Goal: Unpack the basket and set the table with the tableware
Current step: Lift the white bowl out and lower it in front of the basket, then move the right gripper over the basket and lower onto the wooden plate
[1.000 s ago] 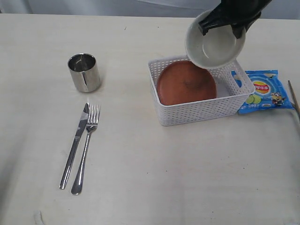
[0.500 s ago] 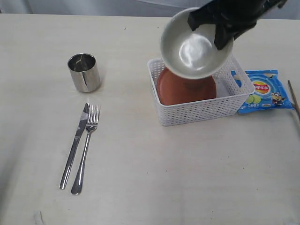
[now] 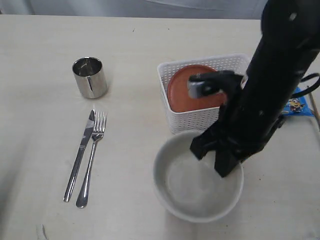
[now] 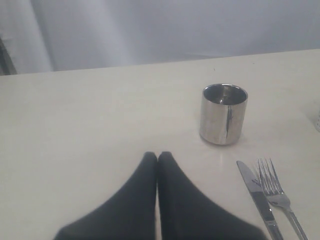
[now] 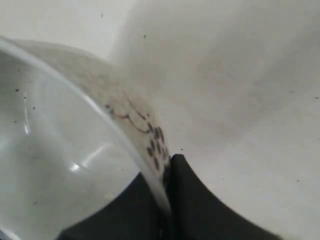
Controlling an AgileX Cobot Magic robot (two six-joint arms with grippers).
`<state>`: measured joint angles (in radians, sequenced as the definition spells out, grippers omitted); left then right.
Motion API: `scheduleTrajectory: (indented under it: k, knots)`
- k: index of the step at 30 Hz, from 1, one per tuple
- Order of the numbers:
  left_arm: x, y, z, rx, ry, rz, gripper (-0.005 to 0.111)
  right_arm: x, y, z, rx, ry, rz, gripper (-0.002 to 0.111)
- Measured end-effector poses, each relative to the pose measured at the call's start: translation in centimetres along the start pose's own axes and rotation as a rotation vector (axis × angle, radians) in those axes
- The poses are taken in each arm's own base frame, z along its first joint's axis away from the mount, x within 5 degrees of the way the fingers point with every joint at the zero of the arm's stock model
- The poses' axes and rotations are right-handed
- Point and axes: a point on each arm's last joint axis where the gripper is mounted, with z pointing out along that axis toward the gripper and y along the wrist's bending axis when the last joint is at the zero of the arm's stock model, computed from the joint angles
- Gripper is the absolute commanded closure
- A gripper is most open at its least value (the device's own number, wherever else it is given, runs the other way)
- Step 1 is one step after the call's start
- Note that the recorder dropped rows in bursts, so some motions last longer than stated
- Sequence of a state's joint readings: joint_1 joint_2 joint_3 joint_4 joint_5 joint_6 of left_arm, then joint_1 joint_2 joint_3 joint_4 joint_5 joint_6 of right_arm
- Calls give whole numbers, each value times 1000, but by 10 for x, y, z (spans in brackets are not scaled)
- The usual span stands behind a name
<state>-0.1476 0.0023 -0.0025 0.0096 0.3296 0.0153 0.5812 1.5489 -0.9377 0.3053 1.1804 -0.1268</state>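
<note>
Table (image 3: 40, 50): white perforated basket (image 3: 200, 120) right of centre, reddish-brown plate (image 3: 182, 95) leaning inside it. White bowl (image 3: 190, 190) is just in front of the basket; can't tell if it touches the table. Steel cup (image 3: 90, 77), knife (image 3: 80, 155) and fork (image 3: 91, 160) are well apart on the left. The right wrist view shows the right pincer (image 5: 167, 165) clamped on the bowl rim by the dark floral mark (image 5: 155, 142). Only the left wrist view shows the left pincer (image 4: 157, 157): closed, empty.

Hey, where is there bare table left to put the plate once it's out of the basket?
Bare table lies between the fork and the bowl, and left of the cup and knife. It's crowded on the right: basket, chip bag and the right arm.
</note>
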Motion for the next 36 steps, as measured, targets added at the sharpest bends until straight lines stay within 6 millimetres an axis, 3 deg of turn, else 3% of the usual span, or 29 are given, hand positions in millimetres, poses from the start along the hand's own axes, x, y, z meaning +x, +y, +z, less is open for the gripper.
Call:
scheduleTrajectory:
  k: [4, 12, 23, 25, 30, 36]
  knots:
    - [0, 0, 0, 0, 0, 0, 107, -4, 13, 26, 16, 5, -41, 109]
    - [0, 0, 0, 0, 0, 0, 107, -27, 5, 65, 41, 23, 8, 109]
    - [0, 0, 0, 0, 0, 0, 107, -45, 3, 71, 47, -143, 41, 108]
    - [0, 0, 0, 0, 0, 0, 107, -45, 3, 71, 46, -144, 47, 102]
    - [0, 0, 0, 0, 0, 0, 107, -50, 3, 72, 44, -153, 67, 67]
    - [0, 0, 0, 0, 0, 0, 107, -60, 8, 57, 54, -147, 35, 63]
